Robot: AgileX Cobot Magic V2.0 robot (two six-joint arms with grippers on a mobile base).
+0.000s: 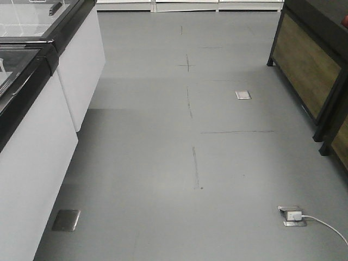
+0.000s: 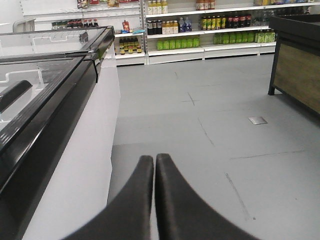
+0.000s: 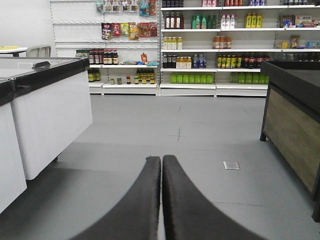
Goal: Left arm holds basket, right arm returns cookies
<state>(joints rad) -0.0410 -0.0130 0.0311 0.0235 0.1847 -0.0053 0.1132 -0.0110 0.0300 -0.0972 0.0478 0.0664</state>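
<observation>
Floor (image 1: 179, 163) is filling the front view, white freezers (image 1: 32, 179) standing along its left edge. Left wrist view: left pincer (image 2: 154, 159) is hanging pressed together above the floor. Right wrist view: right pincer (image 3: 161, 160) is pressed together, facing shelves (image 3: 210, 50). Neither basket nor cookies are showing.

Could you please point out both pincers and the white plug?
left pincer (image 2: 154, 160), left wrist view, between its fingertips.
right pincer (image 3: 161, 161), right wrist view, between its fingertips.
white plug (image 1: 294, 216), front view, its body.

No text is legible; labels on the shelved bottles (image 3: 192, 78) are blurred.
</observation>
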